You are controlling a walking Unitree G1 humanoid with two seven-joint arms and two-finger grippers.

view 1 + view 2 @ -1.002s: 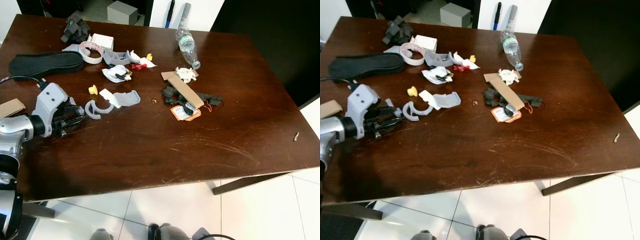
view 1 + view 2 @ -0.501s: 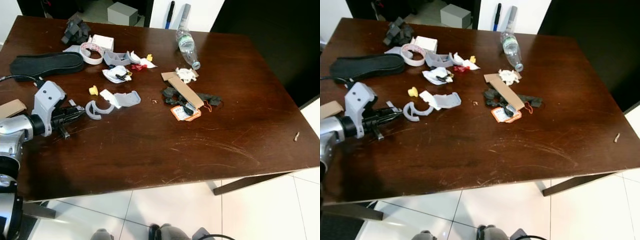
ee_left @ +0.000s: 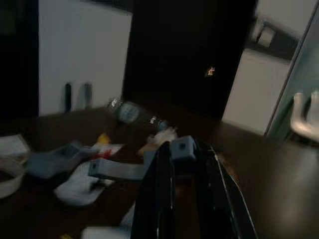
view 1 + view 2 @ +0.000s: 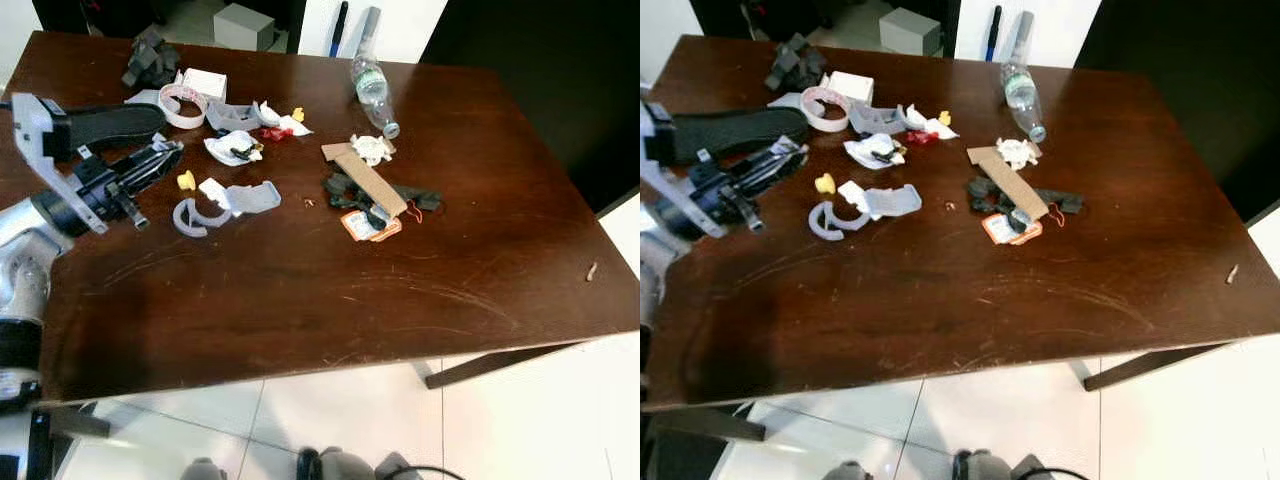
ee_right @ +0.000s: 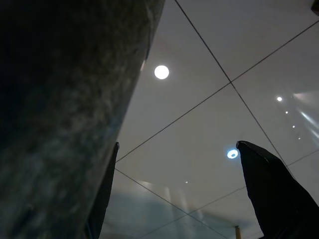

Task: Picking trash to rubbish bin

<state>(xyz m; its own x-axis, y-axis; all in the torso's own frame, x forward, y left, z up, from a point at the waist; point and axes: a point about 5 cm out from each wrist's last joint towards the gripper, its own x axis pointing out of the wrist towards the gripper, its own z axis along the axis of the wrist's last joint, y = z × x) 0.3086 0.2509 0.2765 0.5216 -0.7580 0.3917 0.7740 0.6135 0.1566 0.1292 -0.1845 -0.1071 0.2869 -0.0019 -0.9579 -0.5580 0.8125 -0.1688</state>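
Task barely begun: scattered trash (image 4: 365, 185) remained on the surface (image 4: 300, 290), while the left end effector (image 4: 165, 155), fingers nearly closed, carried a small scrap.

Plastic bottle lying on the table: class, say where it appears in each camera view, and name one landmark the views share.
Left eye view: plastic bottle at the table's far edge, right of centre.
Right eye view: same place, far edge.
Left wrist view: blurred, far across the table.
Right wrist view: faces floor tiles.
Landmark: crumpled white paper by its cap.
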